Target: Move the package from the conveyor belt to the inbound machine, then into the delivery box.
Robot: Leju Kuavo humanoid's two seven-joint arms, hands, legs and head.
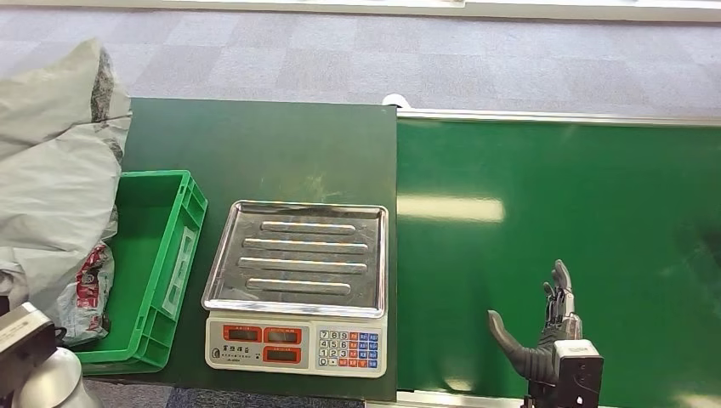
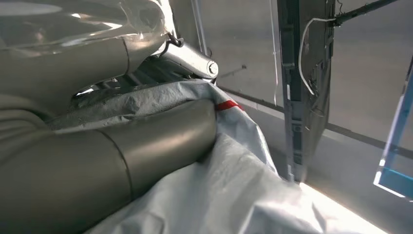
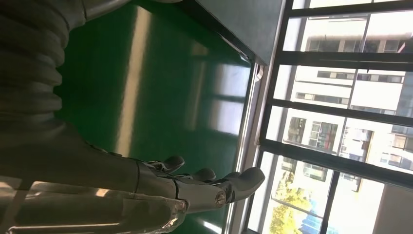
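My right hand (image 1: 553,327) hovers over the conveyor belt (image 1: 553,221), fingers (image 3: 243,179) apart; my left hand (image 2: 122,156) presses a grey package (image 2: 219,195), grip unclear.

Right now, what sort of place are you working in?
Probably a parcel sorting station: a green conveyor belt, an electronic weighing scale with a steel pan beside it, and grey mailer bags in and over a green plastic crate.

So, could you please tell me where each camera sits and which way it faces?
Head view: high on the body, looking down at the scale, green crate and conveyor belt; right hand shows.
Left wrist view: behind the left hand, against a grey package.
Right wrist view: behind the right hand, over the belt, facing windows.
Head and right wrist views share belt and hand.
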